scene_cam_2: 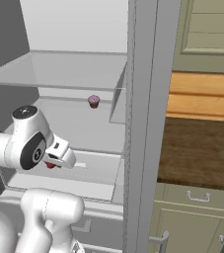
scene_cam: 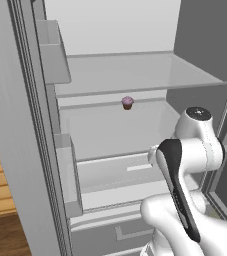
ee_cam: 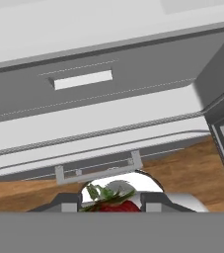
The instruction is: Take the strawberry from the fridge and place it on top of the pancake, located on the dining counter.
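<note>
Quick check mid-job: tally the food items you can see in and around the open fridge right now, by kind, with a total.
Strawberry: 1, the strawberry, red with green leaves, sits between the fingertips of the gripper, which is shut on it.
Cupcake: 1, the cupcake, pink-purple frosted, stands on a white shelf in the fridge.
Total: 2

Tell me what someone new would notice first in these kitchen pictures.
The open fridge with its white shelves, and a pink-frosted cupcake alone on the middle shelf. Lower down, the white arm reaches inside, and its pincer is shut on the red strawberry, seen close up in the hand view.
</note>
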